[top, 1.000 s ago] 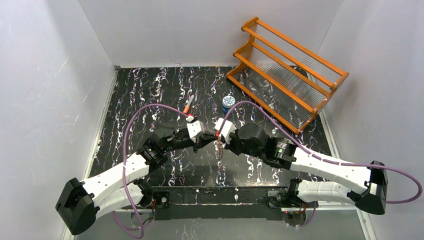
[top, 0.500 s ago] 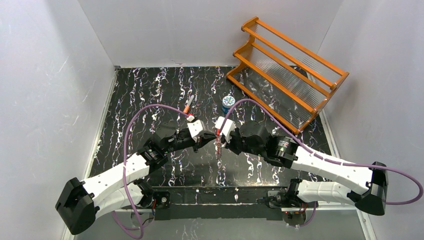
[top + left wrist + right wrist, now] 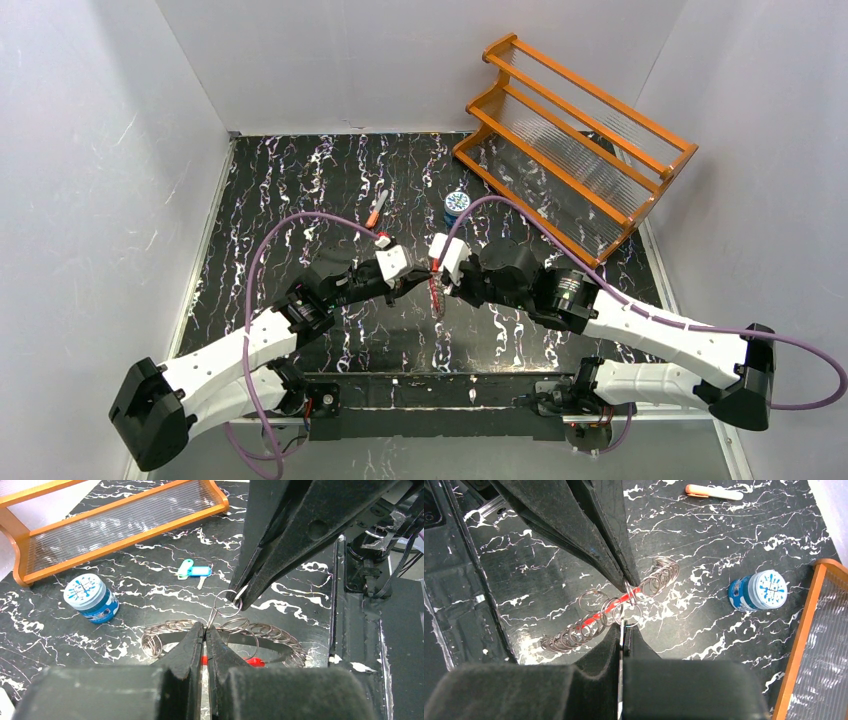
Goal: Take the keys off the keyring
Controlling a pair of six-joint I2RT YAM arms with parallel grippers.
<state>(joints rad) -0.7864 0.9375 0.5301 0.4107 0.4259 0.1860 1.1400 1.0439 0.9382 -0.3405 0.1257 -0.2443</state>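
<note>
Left gripper [image 3: 205, 630]: we see its jaws pinched together on a thin wire ring of the keyring [image 3: 609, 611].
Right gripper [image 3: 623, 627]: its jaws are likewise closed narrow, nipping a small ring just beside the left tips.
Keyring: it sits between the two tips at mid-table, silvery coils strung out with the red section under them. We cannot tell whether its lower part touches the table [image 3: 300, 190].
Loose keys [image 3: 192, 571]: one teal head and one blue, flat on the table beyond the right fingers, well apart from the tin.
Edges: the orange rack [image 3: 580, 135] fills the far right corner; the blue tin [image 3: 456, 206] and orange pen [image 3: 377, 208] lie just beyond the grippers.
Open room: we see bare marbled surface left of the left arm, up to the left wall [image 3: 100, 150].
</note>
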